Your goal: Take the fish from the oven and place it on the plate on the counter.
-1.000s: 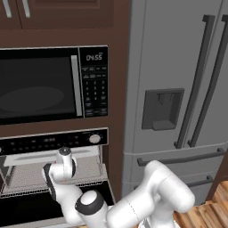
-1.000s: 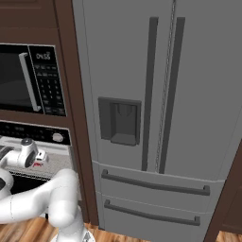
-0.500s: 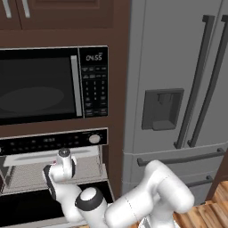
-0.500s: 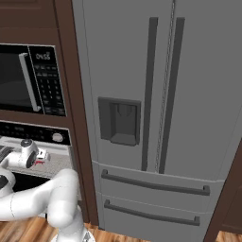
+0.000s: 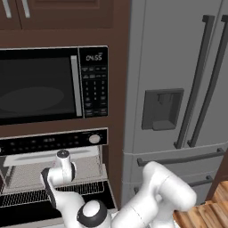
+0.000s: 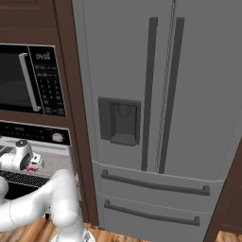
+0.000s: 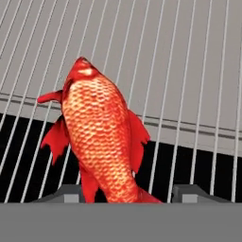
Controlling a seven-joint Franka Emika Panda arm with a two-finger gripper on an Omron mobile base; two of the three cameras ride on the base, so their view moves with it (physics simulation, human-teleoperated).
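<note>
Hand view: fish (image 7: pixel 101 137) on oven rack (image 7: pixel 189 71), tail between pincer (image 7: pixel 128 193) tips; grip cannot be told.

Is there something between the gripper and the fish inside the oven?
Nothing visible. In the hand view the fish lies on the wire rack between the two finger tips, with only bare rack wires around it.

A black microwave (image 5: pixel 42 84) with keypad sits beside a grey French-door fridge (image 6: pixel 156 108), above what looks like wooden flooring (image 5: pixel 200 213).
</note>
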